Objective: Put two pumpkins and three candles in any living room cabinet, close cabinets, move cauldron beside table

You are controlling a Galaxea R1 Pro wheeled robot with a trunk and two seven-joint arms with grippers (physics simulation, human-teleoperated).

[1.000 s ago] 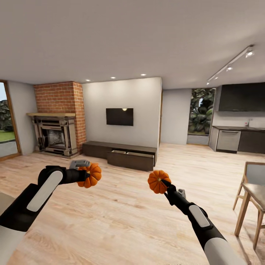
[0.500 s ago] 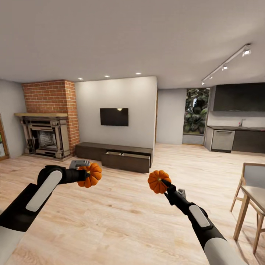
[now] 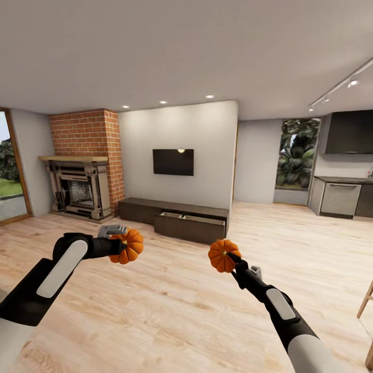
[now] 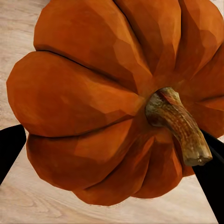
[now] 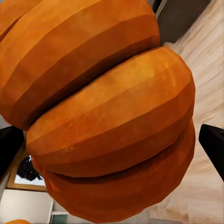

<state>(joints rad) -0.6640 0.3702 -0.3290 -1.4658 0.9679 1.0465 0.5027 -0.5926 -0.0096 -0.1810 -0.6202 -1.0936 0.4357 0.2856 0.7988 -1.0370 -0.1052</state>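
You hold one pumpkin in left gripper point(image 3: 120, 247), clamped shut; second pumpkin point(image 3: 224, 256) pinched in right gripper point(image 3: 231, 257), stem-side; tip grip could slip on hard turn. Cabinet point(image 3: 173, 219) far ahead, drawer open; wide arms risk clipping front

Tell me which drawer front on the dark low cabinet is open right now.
The wide front under the TV, at the cabinet's right half: this drawer juts out over the floor, showing a pale interior. The fronts towards the fireplace sit flush and shut.
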